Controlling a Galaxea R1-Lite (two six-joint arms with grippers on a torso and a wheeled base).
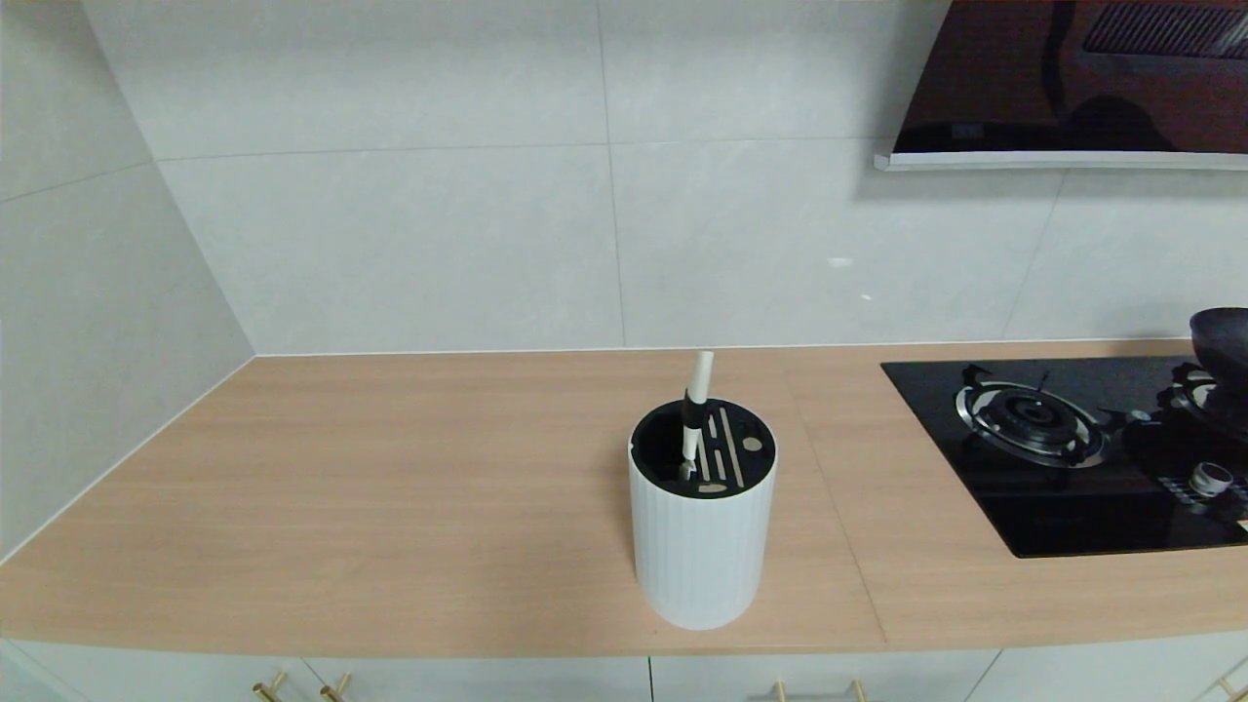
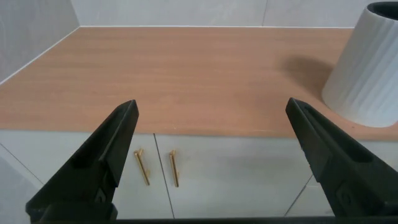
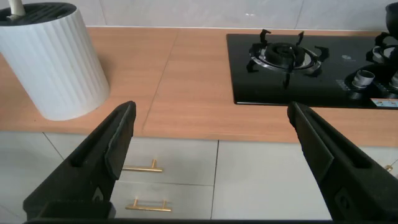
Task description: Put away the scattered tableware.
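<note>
Where the wooden countertop (image 1: 390, 487) meets the grey wall tiles (image 1: 439, 244), a black hob (image 1: 1053, 458) sits at frame right. White ribbed holder (image 1: 700, 546) at centre frame, white-handled utensil (image 1: 696, 400) upright in its slotted top. Left end effector (image 2: 211, 106) and right end effector (image 3: 211, 109): spread wide, empty, apart from the holder.

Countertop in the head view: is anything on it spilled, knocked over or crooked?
Nothing stands out. The white holder stands upright on the countertop, apart from the hob, and the one utensil in it merely leans a little in its opening. No spill or damage shows.
</note>
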